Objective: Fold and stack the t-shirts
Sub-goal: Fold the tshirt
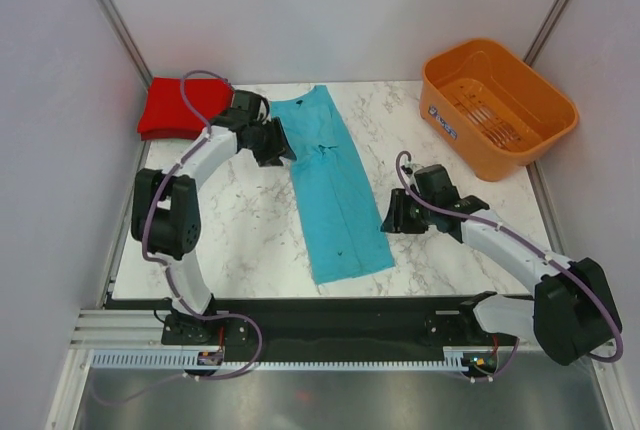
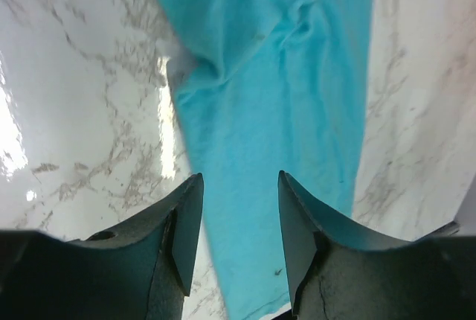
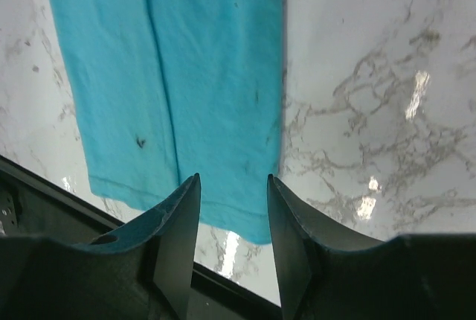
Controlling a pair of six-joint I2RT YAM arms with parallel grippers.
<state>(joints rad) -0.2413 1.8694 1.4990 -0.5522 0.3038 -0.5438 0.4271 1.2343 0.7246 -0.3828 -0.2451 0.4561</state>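
The teal t-shirt (image 1: 335,190) lies in a long strip. The left gripper (image 1: 283,150) and right gripper (image 1: 390,218) hover half-open, fingers empty. Folding it crosswise probably wants both corners pinched level.

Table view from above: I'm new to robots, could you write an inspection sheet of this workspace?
Surface: glossy white marble table.
Job's things: teal t-shirt folded into a long strip mid-table; red t-shirt folded, far left corner; not stacked.
Clutter: orange basket, far right corner, looks empty.
Grippers: left gripper open over the strip's far part; right gripper open over its near right corner.
Cables: purple cables looped along both arms.
Surroundings: white walls on three sides.
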